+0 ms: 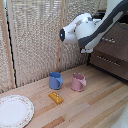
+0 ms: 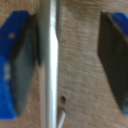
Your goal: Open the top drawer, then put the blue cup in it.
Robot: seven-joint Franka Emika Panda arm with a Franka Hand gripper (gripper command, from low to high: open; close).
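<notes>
The white and grey arm [image 1: 87,30] reaches across from the exterior view's right and its end is at the front of the dark brown dresser [image 1: 112,52], at the height of the top drawer [image 1: 114,39]; in this view the claw itself is hidden behind the arm's body, so I cannot place it there. In the wrist view the claw [image 2: 70,62] is seen close against the brown wooden front of the drawer; its two fingers [image 2: 17,65] have blue bodies with dark pads and they stand apart, one on each side of the long silver bar handle [image 2: 50,65]; one pad is just beside the bar, perhaps touching it, and the other pad is well away from it, so the claw is spread and not clamped on the handle. The drawer front looks flush with the dresser, so the drawer seems closed, but the arm covers part of it. The blue cup [image 1: 56,80] stands upright on the light wooden worktop [image 1: 95,102], well apart from the dresser and from the arm; just beside it, toward the exterior view's right, stands the pink mug [image 1: 78,82]; the two are close but I cannot tell if they touch. In front of the blue cup lies a small orange-yellow block [image 1: 56,97], and at the exterior view's left lower corner is a white plate [image 1: 12,111] with a patterned rim; behind everything hangs a pale woven screen [image 1: 35,35].
</notes>
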